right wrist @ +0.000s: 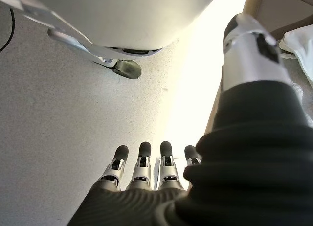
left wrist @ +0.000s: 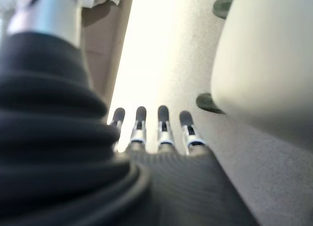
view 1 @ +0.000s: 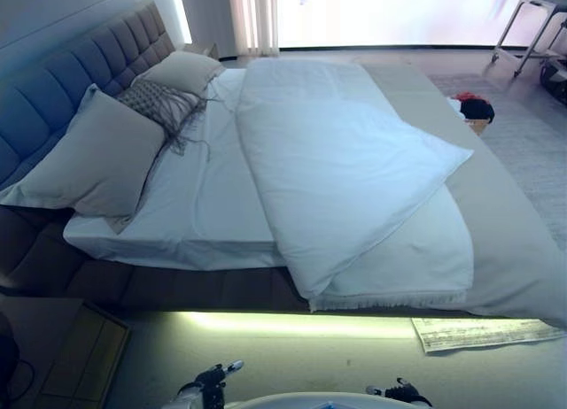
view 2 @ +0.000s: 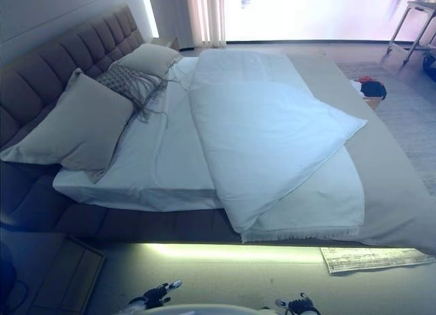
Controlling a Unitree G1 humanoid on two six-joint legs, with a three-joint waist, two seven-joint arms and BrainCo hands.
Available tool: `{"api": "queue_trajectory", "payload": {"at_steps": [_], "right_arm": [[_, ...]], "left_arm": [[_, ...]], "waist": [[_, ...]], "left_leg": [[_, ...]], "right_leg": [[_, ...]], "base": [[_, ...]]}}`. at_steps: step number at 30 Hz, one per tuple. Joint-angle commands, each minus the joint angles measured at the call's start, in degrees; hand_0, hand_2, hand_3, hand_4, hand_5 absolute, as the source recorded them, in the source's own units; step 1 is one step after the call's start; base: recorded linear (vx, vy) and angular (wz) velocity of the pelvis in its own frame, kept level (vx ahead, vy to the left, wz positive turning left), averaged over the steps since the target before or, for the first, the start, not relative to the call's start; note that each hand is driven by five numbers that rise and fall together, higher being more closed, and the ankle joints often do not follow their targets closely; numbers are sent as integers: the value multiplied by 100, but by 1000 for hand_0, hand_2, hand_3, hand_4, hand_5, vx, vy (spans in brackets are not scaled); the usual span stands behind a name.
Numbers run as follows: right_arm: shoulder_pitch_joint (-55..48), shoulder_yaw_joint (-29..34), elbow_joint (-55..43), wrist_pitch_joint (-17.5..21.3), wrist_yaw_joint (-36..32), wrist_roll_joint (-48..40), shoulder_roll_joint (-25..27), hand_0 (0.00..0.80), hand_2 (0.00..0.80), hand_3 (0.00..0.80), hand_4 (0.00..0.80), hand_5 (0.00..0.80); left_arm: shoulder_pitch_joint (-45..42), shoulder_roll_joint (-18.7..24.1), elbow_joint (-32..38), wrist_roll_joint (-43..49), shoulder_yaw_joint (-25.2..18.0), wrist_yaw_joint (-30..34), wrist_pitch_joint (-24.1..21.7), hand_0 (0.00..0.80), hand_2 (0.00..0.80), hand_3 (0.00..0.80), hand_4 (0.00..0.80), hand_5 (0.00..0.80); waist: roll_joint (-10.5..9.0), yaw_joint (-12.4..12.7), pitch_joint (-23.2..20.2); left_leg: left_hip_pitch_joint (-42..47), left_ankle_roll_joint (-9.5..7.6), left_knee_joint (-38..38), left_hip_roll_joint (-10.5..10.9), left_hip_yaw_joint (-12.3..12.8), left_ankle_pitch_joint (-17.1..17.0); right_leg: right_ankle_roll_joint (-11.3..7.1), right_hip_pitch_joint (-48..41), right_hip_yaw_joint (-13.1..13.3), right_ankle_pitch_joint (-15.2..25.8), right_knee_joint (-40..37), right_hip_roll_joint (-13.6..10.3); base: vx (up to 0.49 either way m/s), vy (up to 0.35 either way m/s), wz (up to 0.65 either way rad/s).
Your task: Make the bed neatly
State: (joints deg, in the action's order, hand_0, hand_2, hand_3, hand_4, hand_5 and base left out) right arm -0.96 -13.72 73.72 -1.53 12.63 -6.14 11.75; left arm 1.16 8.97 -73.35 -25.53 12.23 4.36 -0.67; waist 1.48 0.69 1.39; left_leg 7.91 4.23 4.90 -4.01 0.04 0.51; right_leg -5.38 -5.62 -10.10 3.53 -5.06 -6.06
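The bed (view 1: 204, 214) stands with its tufted headboard (view 1: 80, 68) at the head end, and the white duvet (view 1: 337, 161) lies on it unmade: it runs down the middle of the mattress in a long fold, with one corner turned back so that it points toward the foot edge, leaving the white sheet (view 1: 199, 192) bare on the headboard side. Under the duvet, a grey bedspread (view 1: 505, 214) covers the foot half of the bed and hangs over its foot edge. A large grey pillow (view 1: 93, 152) leans against the headboard at the near corner, a second grey pillow (view 1: 182, 71) lies at the far corner, and a dark fringed cushion (view 1: 159, 104) sits between them, touching both. A strip of light glows under the near side edge of the bed, and the edge of a patterned rug lies on the floor beside the foot corner. Beyond the foot edge a small basket (view 1: 477, 121) on the floor holds dark and red items (view 1: 474, 106). Both hands hang low over the floor, well apart from the bed: the left hand (left wrist: 161, 138) and the right hand (right wrist: 146, 174) each have straight, relaxed fingers and hold nothing.
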Motion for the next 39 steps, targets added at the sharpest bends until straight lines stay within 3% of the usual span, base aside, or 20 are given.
{"api": "queue_trajectory", "payload": {"at_steps": [1, 11, 14, 16, 17, 19, 22, 25, 26, 31, 34, 36, 39], "right_arm": [[480, -72, 240, 7, 16, 21, -309, 0, 0, 0, 0, 0], [581, 5, 285, -55, -122, -97, -201, 0, 0, 0, 0, 0], [672, 3, 245, -104, -190, -175, -104, 0, 0, 0, 0, 0], [680, -26, 158, -168, -149, -87, -33, 0, 0, 0, 0, 0], [677, -28, 128, -222, -100, -63, 26, 0, 0, 0, 0, 0], [723, 77, 214, -248, -86, -67, 122, 0, 0, 0, 0, 0], [751, 181, 348, -146, -118, -108, 126, 0, 0, 0, 0, 0], [680, 215, 363, -29, -78, -235, 92, 0, 0, 0, 0, 0], [645, 236, 385, 28, -44, -218, 62, 0, 0, 0, 0, 0], [557, 329, 381, 197, -64, -146, -31, 0, 0, 0, 0, 0], [544, 364, 271, 216, -54, -200, -84, 0, 0, 0, 0, 0], [599, 383, 192, 263, -12, -339, -137, 0, 0, 0, 0, 0], [628, 448, 91, 307, -22, -581, -134, 0, 0, 0, 0, 0]], "left_arm": [[193, -20, -477, 356, -17, -50, -84, 0, 0, 0, 0, 0], [199, 80, -523, 341, -130, -94, 266, 0, 0, 0, 0, 0], [200, 133, -508, 111, -344, -164, 260, 0, 0, 0, 0, 0], [162, 166, -467, -303, -523, -215, 147, 0, 0, 0, 0, 0], [145, 175, -447, -551, -668, -219, 115, 0, 0, 0, 0, 0], [34, 134, -512, -762, -907, -230, 24, 0, 0, 0, 0, 0], [-126, 139, -569, -673, -1012, -309, -46, 0, 0, 0, 0, 0], [-247, 111, -597, -483, -1019, -385, -147, 0, 0, 0, 0, 0], [-259, 91, -591, -408, -1077, -417, -148, 0, 0, 0, 0, 0], [-82, 156, -582, -377, -1043, -309, -217, 0, 0, 0, 0, 0], [56, 256, -498, -273, -1004, -313, -176, 0, 0, 0, 0, 0], [109, 326, -470, -178, -947, -331, -177, 0, 0, 0, 0, 0], [164, 426, -450, -100, -876, -369, -134, 0, 0, 0, 0, 0]], "waist": [[-271, -65, 124], [-239, -147, 262], [-367, -165, 474], [-368, -115, 694], [-313, -32, 839], [-125, 187, 999], [25, 442, 1023], [-70, 652, 979], [-120, 662, 906], [-225, 667, 720], [-273, 736, 597], [-338, 753, 516], [-253, 582, 508]], "left_leg": [[-197, -317, 10, 319, 214, -263], [-112, -285, -72, 214, 231, -299], [-564, -227, -1437, 119, 407, -195], [-1257, -139, -2433, 54, 442, -684], [-1701, -63, -2683, 137, 340, -1001], [-2083, 15, -2292, 341, 207, -1372], [-2179, 61, -964, 212, 360, -1809], [-2247, 52, -282, 302, 269, -1784], [-2150, -24, -244, 327, 372, -1542], [-2168, -207, -926, 303, 683, -1097], [-2240, -345, -1166, 393, 689, -952], [-2117, -490, -1074, 481, 677, -882], [-1673, -594, -827, 539, 626, -795]], "right_leg": [[54, -3, 244, 177, 110, 134], [186, 81, 395, 77, 243, 307], [368, 185, 293, -7, 536, 252], [525, 214, 231, -115, 765, 282], [568, 182, 297, -195, 889, 328], [521, 1, 491, -335, 968, 488], [489, -449, 594, -547, 842, 670], [445, -899, 787, -700, 643, 610], [402, -1003, 783, -732, 537, 518], [187, -1121, 462, -859, 757, 32], [84, -1177, 316, -932, 1063, -126], [-141, -929, 235, -447, 1716, -304], [-185, -122, 193, 70, 2249, -425]], "base": [[25, -55, -1], [42, -92, -9], [44, -123, -9], [40, -78, -14], [145, 11, -9], [311, 66, -11], [385, 81, -49], [395, 139, -52], [285, 180, -18], [282, 191, 5], [302, 131, -10], [216, 82, -8], [228, 44, -6]]}}
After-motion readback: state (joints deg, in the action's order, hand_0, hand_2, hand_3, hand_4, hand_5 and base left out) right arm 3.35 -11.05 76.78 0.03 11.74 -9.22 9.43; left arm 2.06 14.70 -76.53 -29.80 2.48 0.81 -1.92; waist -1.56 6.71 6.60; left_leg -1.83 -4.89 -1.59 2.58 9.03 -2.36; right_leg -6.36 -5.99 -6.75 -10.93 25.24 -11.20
